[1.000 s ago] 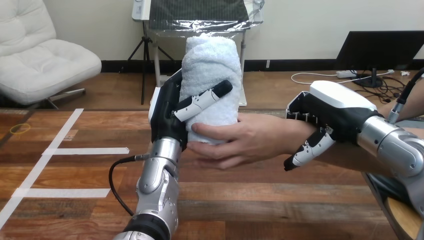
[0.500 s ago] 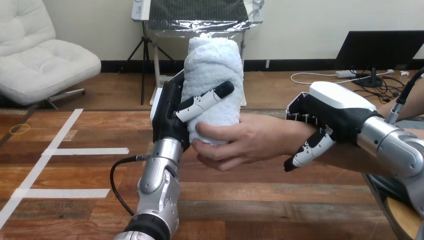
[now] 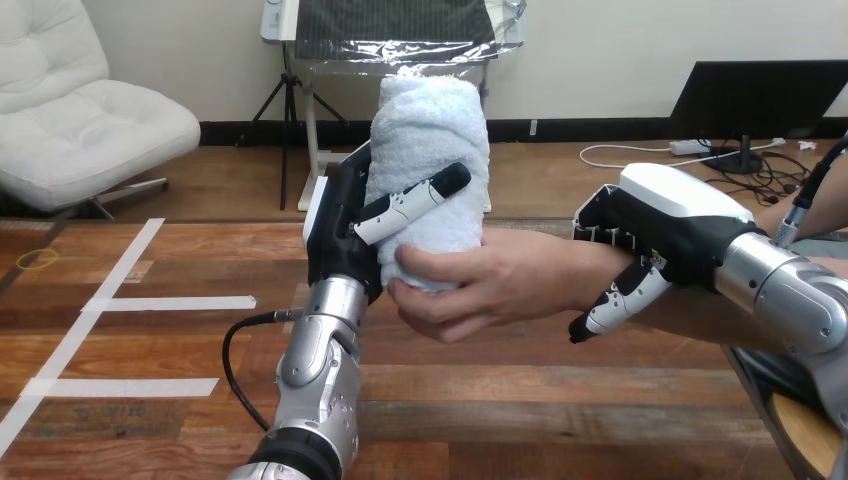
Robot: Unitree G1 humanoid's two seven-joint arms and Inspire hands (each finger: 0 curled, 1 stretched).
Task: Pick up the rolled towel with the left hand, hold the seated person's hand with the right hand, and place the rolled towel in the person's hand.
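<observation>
Handover nearly complete: my left robot hand (image 3: 345, 235) is clamping rolled towel (image 3: 428, 160), person's hand (image 3: 480, 285) gripping it; right robot hand (image 3: 650, 225), 3 o'clock, clasping wrist (image 3: 592, 262).

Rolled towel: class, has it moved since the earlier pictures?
Yes. The rolled towel, in the left hand, has shifted slightly right, away from the white tape on the table.

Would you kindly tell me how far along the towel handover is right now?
Done: the left hand grips the rolled towel upright above the table, and the right hand is curled round the person's wrist. In hand: the person's hand curls round the towel's lower end. Left: the left hand has not yet let go.
</observation>
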